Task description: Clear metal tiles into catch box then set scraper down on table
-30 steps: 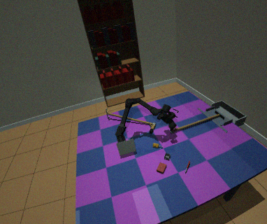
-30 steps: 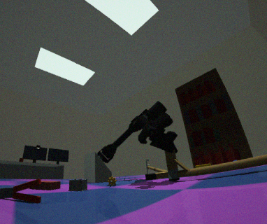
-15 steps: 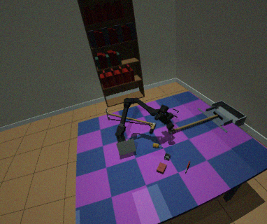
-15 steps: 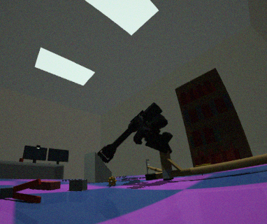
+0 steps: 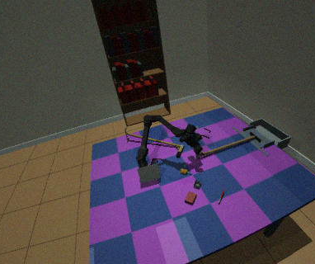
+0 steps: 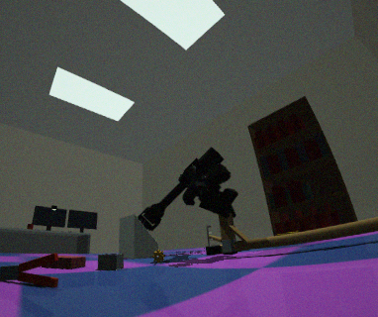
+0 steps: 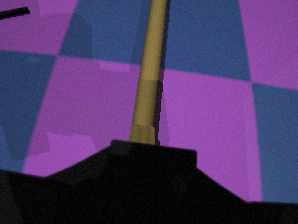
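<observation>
The long scraper [image 5: 228,146] [image 6: 325,234] [image 7: 153,60] has a pale wooden handle. It runs from my gripper to the steel bench plate [image 5: 263,133] at the table's far right. My gripper [image 5: 199,153] [image 6: 227,218] [image 7: 142,142] is shut on the scraper's near end, low over the table. The scraper's far end lies over the plate, with a dark part at its tip. The grey catch box [image 5: 285,142] stands at the plate's far end, with raised walls. I cannot make out any metal tiles; the plate is small and dim, and the wrist view does not show it.
A second wooden-handled tool [image 5: 155,141] lies behind the gripper. A grey block [image 5: 148,175] is by the arm's base. Nearer the front are a yellow piece [image 5: 183,171] [image 6: 158,256], a dark cube [image 5: 197,185] [image 6: 110,262], a red block [image 5: 190,198] [image 6: 72,263] and a thin red tool [image 5: 221,196].
</observation>
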Available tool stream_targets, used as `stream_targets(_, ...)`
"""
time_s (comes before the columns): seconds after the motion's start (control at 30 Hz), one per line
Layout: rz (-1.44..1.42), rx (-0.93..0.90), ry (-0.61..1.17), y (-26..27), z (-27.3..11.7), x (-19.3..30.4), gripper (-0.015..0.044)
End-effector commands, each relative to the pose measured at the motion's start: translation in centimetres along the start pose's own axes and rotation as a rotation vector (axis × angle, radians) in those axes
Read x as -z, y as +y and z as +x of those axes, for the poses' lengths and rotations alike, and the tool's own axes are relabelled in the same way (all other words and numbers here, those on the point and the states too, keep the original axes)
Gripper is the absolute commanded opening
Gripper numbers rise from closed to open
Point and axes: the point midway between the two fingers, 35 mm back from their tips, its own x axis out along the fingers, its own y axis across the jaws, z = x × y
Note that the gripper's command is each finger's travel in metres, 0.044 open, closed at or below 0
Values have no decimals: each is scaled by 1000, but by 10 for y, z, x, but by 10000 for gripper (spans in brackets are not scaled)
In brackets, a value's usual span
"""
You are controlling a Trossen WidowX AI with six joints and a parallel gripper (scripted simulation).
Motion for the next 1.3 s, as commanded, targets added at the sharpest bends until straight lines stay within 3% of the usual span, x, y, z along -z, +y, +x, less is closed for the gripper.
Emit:
stream_targets(0.0, -8, -2, -15, 0, -8, 0, 0)
stream_targets(1.27, -6, 0, -19, 0, -42, 50, 0)
